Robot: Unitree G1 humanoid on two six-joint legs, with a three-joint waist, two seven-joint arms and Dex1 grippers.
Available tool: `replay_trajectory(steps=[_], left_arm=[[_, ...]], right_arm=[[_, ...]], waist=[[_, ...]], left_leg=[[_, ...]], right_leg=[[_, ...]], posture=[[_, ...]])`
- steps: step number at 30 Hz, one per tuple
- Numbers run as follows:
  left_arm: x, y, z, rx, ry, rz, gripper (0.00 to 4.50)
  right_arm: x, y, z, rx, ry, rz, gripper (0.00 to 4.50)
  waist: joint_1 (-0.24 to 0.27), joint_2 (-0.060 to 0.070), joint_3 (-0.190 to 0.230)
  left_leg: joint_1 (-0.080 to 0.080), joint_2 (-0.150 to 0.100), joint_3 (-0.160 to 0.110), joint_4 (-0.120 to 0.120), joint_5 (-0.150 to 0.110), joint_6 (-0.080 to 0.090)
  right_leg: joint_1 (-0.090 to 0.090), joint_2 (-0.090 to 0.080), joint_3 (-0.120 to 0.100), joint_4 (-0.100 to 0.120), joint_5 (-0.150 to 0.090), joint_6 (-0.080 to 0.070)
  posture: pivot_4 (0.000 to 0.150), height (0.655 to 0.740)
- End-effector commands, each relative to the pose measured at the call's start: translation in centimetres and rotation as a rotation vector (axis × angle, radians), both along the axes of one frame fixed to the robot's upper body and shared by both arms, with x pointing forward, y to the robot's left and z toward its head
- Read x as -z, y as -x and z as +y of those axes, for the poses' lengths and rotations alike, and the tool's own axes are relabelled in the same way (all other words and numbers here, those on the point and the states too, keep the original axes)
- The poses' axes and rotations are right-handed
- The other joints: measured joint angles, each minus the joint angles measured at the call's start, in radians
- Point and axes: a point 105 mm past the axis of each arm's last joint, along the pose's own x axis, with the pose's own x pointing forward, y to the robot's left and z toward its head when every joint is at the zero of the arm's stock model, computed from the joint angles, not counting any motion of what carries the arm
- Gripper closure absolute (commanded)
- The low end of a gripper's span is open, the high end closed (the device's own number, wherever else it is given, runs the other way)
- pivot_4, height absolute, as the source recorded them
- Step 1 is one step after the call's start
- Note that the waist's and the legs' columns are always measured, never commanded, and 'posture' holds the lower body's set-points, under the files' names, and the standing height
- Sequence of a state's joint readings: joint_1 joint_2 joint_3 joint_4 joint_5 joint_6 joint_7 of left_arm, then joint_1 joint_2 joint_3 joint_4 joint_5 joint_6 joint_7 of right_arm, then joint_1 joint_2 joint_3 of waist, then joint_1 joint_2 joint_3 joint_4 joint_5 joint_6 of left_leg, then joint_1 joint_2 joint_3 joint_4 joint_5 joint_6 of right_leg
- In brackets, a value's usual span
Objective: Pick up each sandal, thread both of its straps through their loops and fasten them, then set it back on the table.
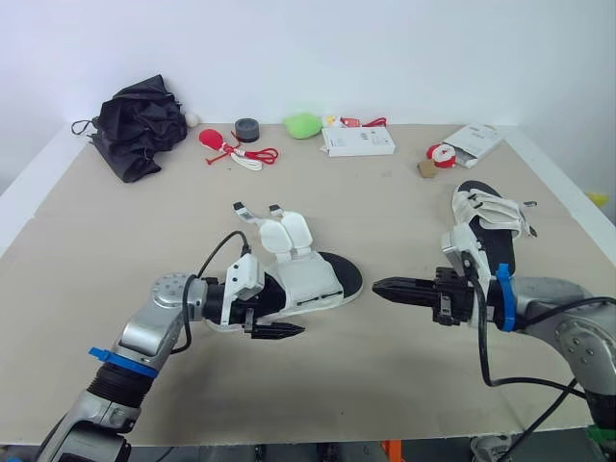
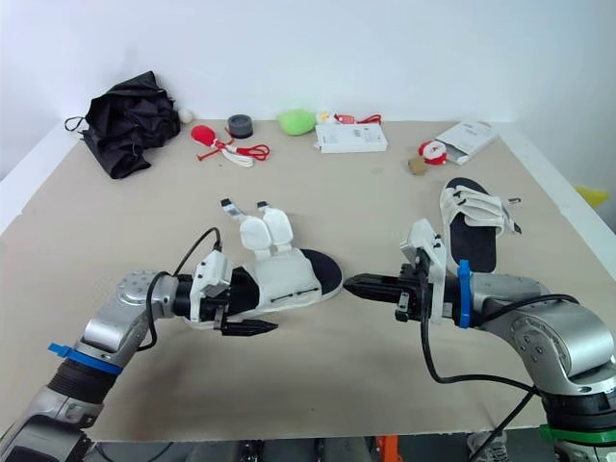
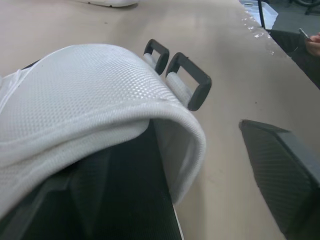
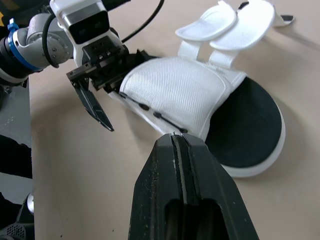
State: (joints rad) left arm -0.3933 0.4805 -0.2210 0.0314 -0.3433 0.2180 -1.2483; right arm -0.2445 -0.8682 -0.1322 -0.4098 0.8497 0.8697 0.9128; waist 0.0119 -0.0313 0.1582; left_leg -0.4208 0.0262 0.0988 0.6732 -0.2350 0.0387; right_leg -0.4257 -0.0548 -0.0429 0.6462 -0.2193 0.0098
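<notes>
Roughly half done, I'd say (the second sandal [image 1: 486, 219] beside the right arm looks strapped): the open sandal [image 1: 308, 274] lies unfastened between the grippers, left gripper [image 1: 292, 318] spread wide astride its mesh edge, right gripper [image 1: 380, 286] pinched shut and empty, just off its bare end

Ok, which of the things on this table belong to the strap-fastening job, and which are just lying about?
Job in hand:
unfastened sandal at the centre, straps open
second sandal on the robot's right

Lying about, along the far edge:
black umbrella
red and white cord
roll of black tape
green soft object
white box
white packet
small brown block
</notes>
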Motion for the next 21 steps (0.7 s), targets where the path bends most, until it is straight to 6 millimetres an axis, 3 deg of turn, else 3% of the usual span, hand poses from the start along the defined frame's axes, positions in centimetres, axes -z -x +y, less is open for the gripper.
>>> replay_trajectory(steps=[1,2,6,14,21], left_arm=[[-0.4,-0.2,-0.2,0.019,0.005,-0.025,1.95],[-0.3,-0.3,-0.2,0.021,0.001,-0.031,2.7],[-0.2,-0.6,-0.1,0.027,-0.014,-0.06,4.46],[-1.3,0.3,-0.7,0.177,0.005,-0.154,4.46],[-1.4,0.6,-1.2,0.271,0.011,-0.168,4.46]], right_arm=[[-1.1,0.2,0.4,-0.019,-0.007,-0.054,4.5],[-1.1,0.2,0.4,-0.018,-0.008,-0.055,4.5],[-1.2,0.1,0.4,-0.016,-0.011,-0.057,4.5],[-1.4,0.0,0.4,-0.028,-0.011,-0.06,4.5],[-0.1,-0.6,0.0,-0.047,0.047,-0.009,4.5]], waist=[[0.0,0.0,0.0],[0.0,0.0,0.0],[0.0,0.0,0.0],[0.0,0.0,0.0],[-0.001,0.0,0.0]], left_leg=[[0.0,0.0,0.0,0.0,0.0,0.0],[0.0,0.0,0.0,0.0,0.0,0.0],[0.0,0.0,0.0,0.0,0.0,0.001],[0.0,0.0,0.0,0.0,0.001,0.001],[0.0,0.0,0.0,0.0,0.0,0.001]], right_leg=[[0.0,0.0,0.0,0.0,0.0,0.0],[0.0,0.0,0.0,0.0,0.0,0.0],[0.0,0.0,0.0,0.0,0.001,0.001],[0.0,0.0,0.0,0.0,0.001,0.0],[0.0,0.0,0.001,0.0,0.002,-0.001]], posture=[[0.15,0.74],[0.15,0.74],[0.15,0.74],[0.15,0.74],[0.15,0.74]])
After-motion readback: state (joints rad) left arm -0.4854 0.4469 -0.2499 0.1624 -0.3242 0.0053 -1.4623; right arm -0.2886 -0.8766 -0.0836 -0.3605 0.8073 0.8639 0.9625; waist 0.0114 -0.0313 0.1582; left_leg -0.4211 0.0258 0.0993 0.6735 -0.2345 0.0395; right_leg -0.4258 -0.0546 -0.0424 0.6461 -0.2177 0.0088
